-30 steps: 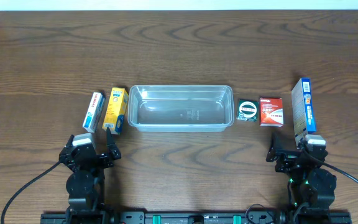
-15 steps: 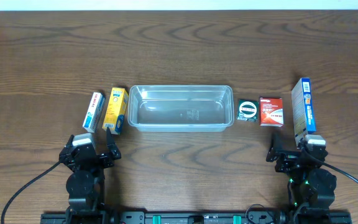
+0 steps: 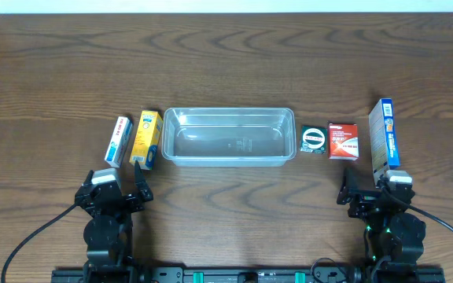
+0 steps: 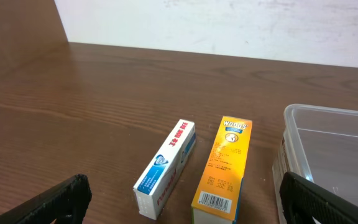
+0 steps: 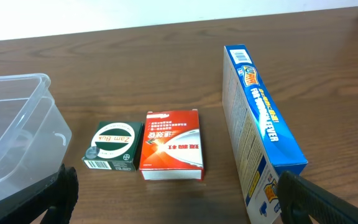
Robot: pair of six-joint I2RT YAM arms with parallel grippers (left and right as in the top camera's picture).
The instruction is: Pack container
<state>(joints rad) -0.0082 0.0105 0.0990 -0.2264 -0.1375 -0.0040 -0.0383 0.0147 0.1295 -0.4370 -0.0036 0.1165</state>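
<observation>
The clear plastic container (image 3: 228, 136) lies empty in the middle of the table; its corner shows in the left wrist view (image 4: 334, 155) and in the right wrist view (image 5: 14, 130). Left of it lie a white-and-blue box (image 3: 118, 140) (image 4: 166, 167) and a yellow box (image 3: 146, 138) (image 4: 225, 167). Right of it lie a green box (image 3: 314, 140) (image 5: 112, 145), a red box (image 3: 342, 140) (image 5: 171, 145) and a tall blue box (image 3: 384, 140) (image 5: 260, 134). My left gripper (image 3: 119, 185) (image 4: 182, 202) and right gripper (image 3: 372, 189) (image 5: 179, 196) are open and empty, near the front edge.
The wooden table (image 3: 226, 63) stretches back to a white wall (image 4: 229, 25). Arm bases and cables sit at the front edge (image 3: 234, 275).
</observation>
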